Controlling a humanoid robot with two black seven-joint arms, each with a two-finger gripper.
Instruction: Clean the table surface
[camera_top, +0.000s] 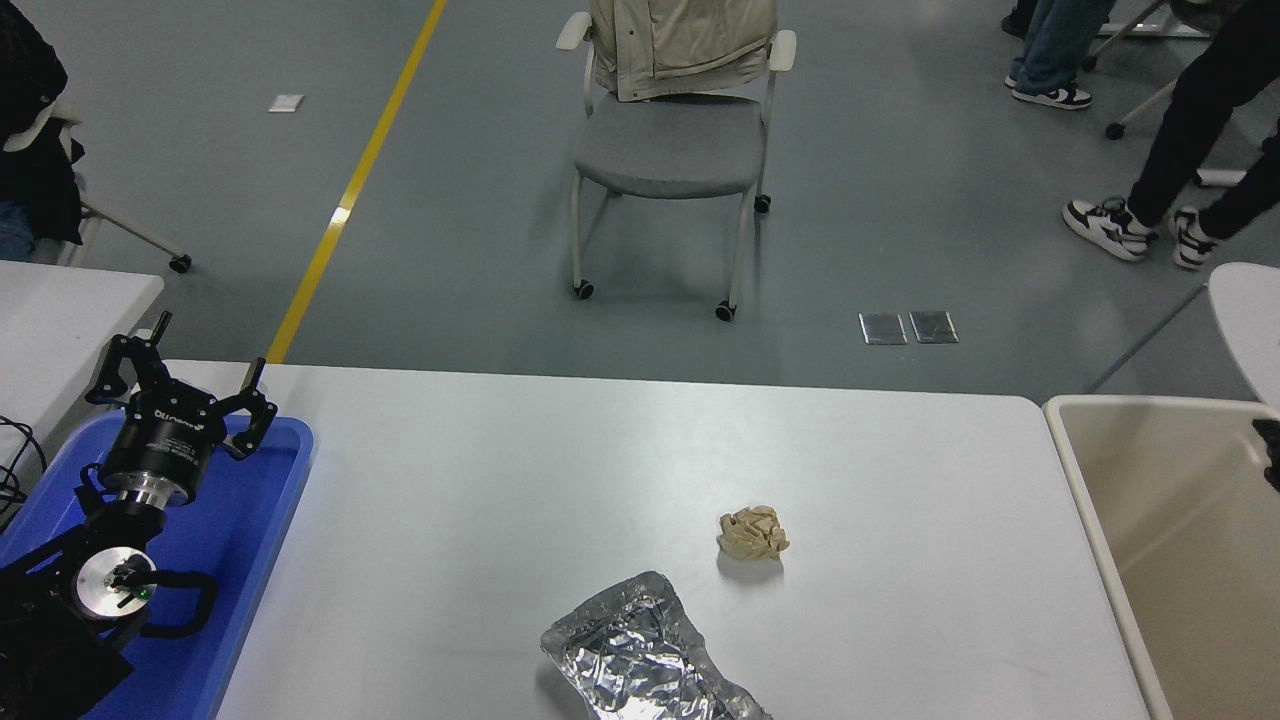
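Note:
The table surface (480, 470) is a wide matte white top. On it lie a crumpled beige paper ball (753, 532) right of centre and a crinkled silver foil bag (640, 662) at the near edge. My left gripper (205, 350) is parked at the lower left above a blue tray (262, 500), its fingers spread open and holding nothing. Only a small black tip of my right gripper (1270, 452) shows at the right edge, over the beige bin, far from both pieces of litter.
A large beige bin (1150, 560) stands against the table's right end. A smaller white table (60, 310) sits at the left. Beyond the far edge is a grey chair (668, 150) with a jacket, and people's legs (1180, 130) at the top right.

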